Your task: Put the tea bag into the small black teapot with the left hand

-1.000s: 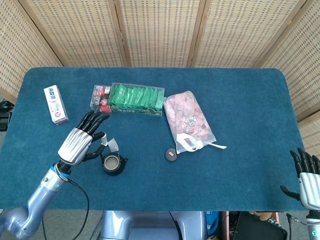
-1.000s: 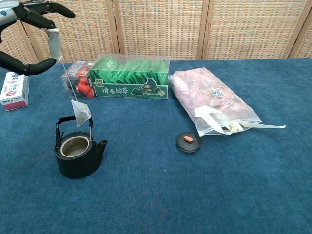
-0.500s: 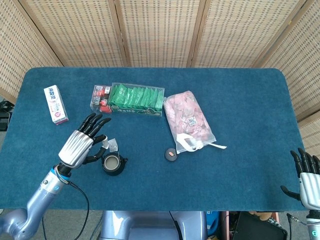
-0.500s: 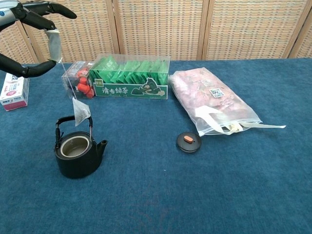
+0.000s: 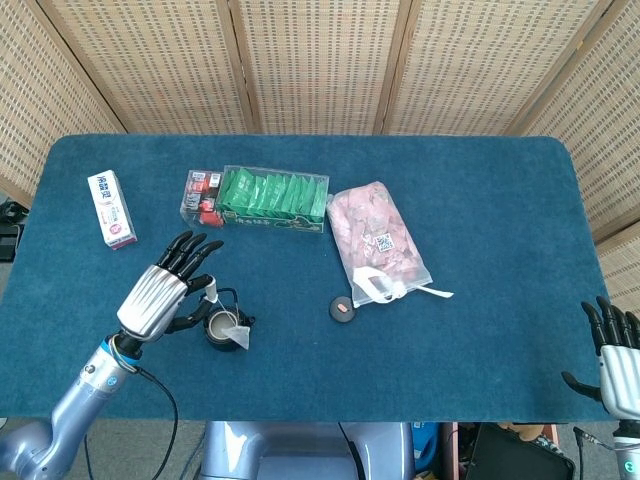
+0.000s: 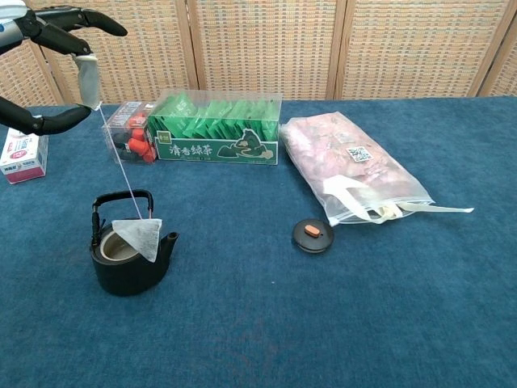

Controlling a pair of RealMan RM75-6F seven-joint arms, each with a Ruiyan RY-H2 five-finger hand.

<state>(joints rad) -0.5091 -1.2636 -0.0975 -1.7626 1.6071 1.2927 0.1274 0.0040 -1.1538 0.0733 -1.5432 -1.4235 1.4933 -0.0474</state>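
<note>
Chest view shows the tea bag (image 6: 139,238) hanging on its string from a paper tag pinched in the left hand (image 6: 44,48), up at the top left corner. The bag sits low against the rim of the small black teapot (image 6: 129,260), on the spout side, tilted, with one corner over the opening and the rest draped over the front edge. It looks to be touching the rim, not yet inside. The pot's handle stands upright behind the bag.

From the head view, the left hand (image 5: 165,295) hovers just beside the teapot (image 5: 226,331), other fingers fanned out, and the bag (image 5: 236,333) shows as a pale patch across the pot's mouth.

The step in hand is the lowering of the bag into the pot. My judgement is that the next move calls for a small shift of the hand back toward the handle side, so the bag swings clear of the rim and centres over the opening, then a drop and release of the tag.

The right hand (image 5: 618,352) sits at the far right table edge, fingers spread, holding nothing. The pot's lid (image 6: 313,234) lies on the blue cloth, well apart from the pot.
</note>
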